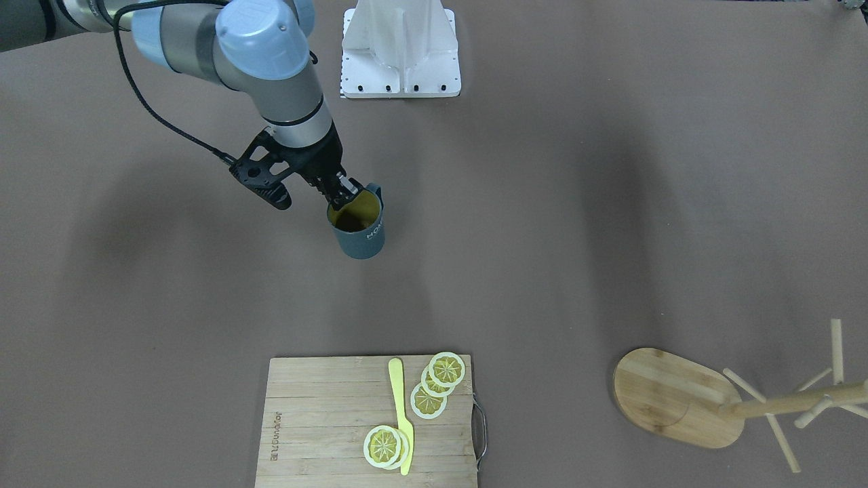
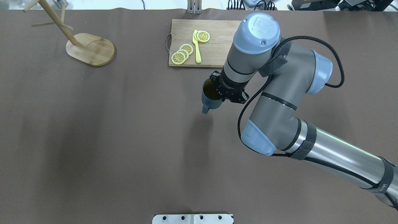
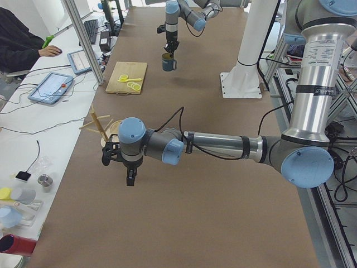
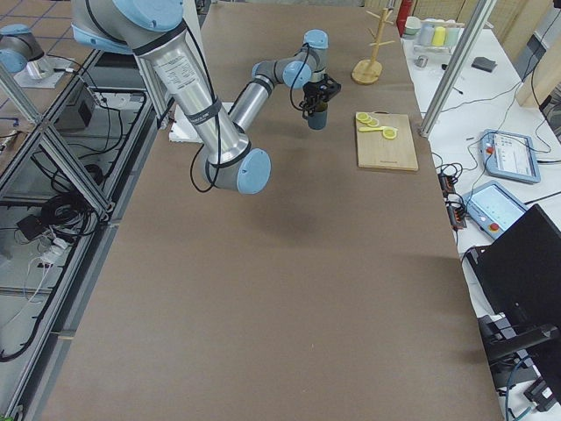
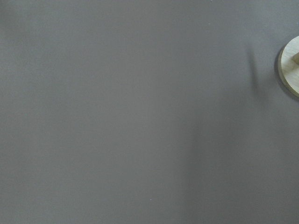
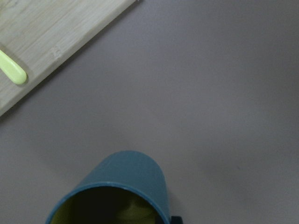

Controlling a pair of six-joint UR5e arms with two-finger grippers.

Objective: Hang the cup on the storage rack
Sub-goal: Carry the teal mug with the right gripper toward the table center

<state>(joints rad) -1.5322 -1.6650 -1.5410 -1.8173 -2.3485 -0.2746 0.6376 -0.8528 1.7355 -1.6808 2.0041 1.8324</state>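
The dark teal cup (image 1: 359, 234) with a yellow-olive inside is upright near the table's middle. Its handle (image 2: 205, 109) points toward the robot's base. My right gripper (image 1: 342, 195) is shut on the cup's rim, one finger inside and one outside. The cup seems to hang just above the table. It also fills the bottom of the right wrist view (image 6: 126, 179). The wooden storage rack (image 2: 90, 49) stands upright at the far left corner, pegs empty. My left gripper (image 3: 129, 173) hovers near the rack and shows only in the exterior left view, so I cannot tell whether it is open or shut.
A slatted cutting board (image 1: 319, 420) with lemon slices (image 1: 437, 383) and a yellow knife (image 1: 401, 413) lies at the table's far edge, beyond the cup. The white arm mount (image 1: 400, 61) stands at the robot's side. The left wrist view shows the rack's base (image 5: 292, 65).
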